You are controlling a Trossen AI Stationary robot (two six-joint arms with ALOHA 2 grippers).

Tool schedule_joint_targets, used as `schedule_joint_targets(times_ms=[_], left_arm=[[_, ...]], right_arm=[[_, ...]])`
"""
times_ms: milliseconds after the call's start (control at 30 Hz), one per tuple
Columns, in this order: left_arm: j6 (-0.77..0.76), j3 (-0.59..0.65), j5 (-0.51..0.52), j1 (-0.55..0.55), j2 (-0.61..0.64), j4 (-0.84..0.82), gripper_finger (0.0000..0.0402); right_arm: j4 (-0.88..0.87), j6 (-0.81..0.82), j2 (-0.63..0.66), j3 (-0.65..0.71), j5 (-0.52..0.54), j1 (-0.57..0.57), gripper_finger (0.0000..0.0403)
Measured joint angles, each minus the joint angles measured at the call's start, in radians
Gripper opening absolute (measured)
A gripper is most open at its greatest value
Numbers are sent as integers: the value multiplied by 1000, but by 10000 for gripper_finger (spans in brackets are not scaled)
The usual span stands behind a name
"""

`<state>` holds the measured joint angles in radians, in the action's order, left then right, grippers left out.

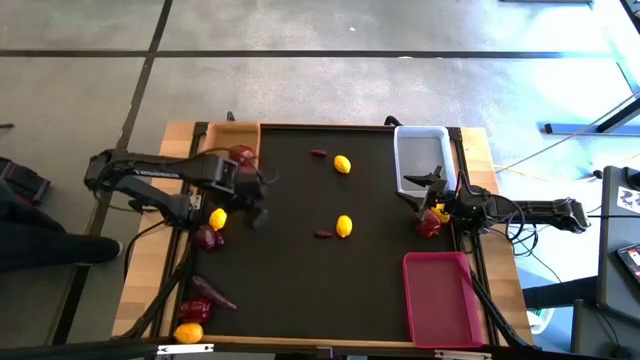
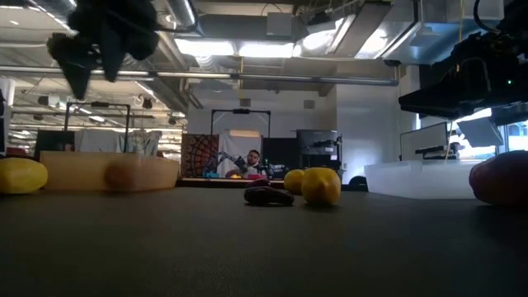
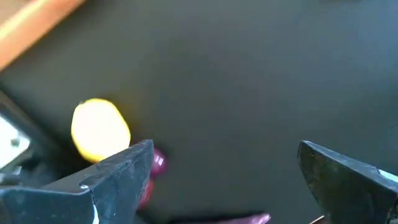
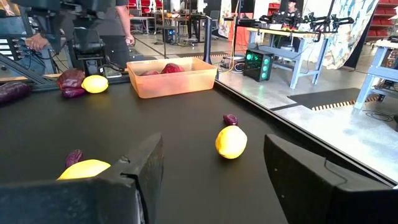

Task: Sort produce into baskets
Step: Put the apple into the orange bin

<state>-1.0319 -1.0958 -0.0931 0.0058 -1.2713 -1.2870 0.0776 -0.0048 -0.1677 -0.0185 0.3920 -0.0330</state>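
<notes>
From where I stand, the orange basket [image 1: 228,135] at the far left corner of the desk [image 1: 300,270] is the anchor for everything. It already holds dark red fruits [image 1: 243,155]. Just in front of it the left hand [image 1: 255,205] hangs above the dark mat with its fingers spread wide and nothing between them. Beside that hand, toward the desk's left edge, lie a yellow fruit [image 1: 217,219] and a dark red one [image 1: 209,239], touching or nearly so. Two more yellow fruits [image 1: 343,227] sit mid-desk, well to the right of the orange basket, each with a small dark purple piece [image 1: 323,234] near it. Across the desk from the orange basket, the right hand [image 1: 436,203] waits open and empty beside the white basket [image 1: 420,158], with the pink basket [image 1: 441,297] nearer the front.

The risk I see is the crowding: coming down on the yellow fruit, a finger could nudge the red neighbour and send either one rolling. A round fruit caught off-centre could also squirt out of the grip.
</notes>
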Motion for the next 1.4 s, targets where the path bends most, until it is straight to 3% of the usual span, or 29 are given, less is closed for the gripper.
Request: schedule_joint_targets(times_ms=[300,533,800,1133,1400], left_arm=[[-216,14,42,-126,-1,-76,390],[-559,83,22,-244,-1,-87,390],[-841,144,-1,-375,-1,-92,390],[-1052,262,-17,-495,-1,-85,390],[-1135,371,-14,-539,-1,-72,390]], right_arm=[[0,32,0,0,-10,0,239],[1,36,0,0,-10,0,239],[2,62,0,1,-10,0,239],[2,63,0,1,-10,0,239],[2,63,0,1,-10,0,239]])
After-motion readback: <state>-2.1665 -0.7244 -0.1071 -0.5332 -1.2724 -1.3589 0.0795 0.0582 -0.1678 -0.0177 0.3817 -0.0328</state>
